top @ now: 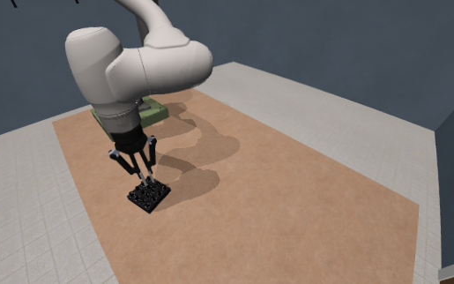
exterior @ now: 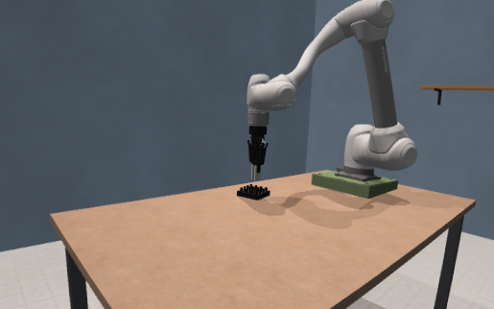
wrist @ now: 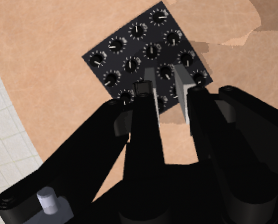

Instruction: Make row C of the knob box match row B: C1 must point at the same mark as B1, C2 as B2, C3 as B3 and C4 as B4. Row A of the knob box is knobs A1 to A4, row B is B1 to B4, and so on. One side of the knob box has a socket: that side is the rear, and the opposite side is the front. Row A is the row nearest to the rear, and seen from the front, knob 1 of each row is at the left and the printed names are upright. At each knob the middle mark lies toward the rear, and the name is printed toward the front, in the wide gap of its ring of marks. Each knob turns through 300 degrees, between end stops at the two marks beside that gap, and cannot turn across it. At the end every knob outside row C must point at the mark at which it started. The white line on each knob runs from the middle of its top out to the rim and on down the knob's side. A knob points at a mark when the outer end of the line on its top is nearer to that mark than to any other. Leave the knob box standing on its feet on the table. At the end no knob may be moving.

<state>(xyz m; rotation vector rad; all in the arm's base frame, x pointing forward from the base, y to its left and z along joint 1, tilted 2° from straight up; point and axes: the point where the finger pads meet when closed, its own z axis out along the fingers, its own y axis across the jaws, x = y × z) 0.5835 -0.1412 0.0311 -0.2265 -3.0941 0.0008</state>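
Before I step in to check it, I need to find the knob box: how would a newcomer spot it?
Start at the green base plate under the arm. On the brown table, the knob box is the small, flat black square studded with knobs, right below the fingers.

Blue-grey walls (exterior: 140, 96); pale tiled floor (top: 14, 212); dark-legged wooden table (exterior: 260, 249); wall shelf (exterior: 471, 88).
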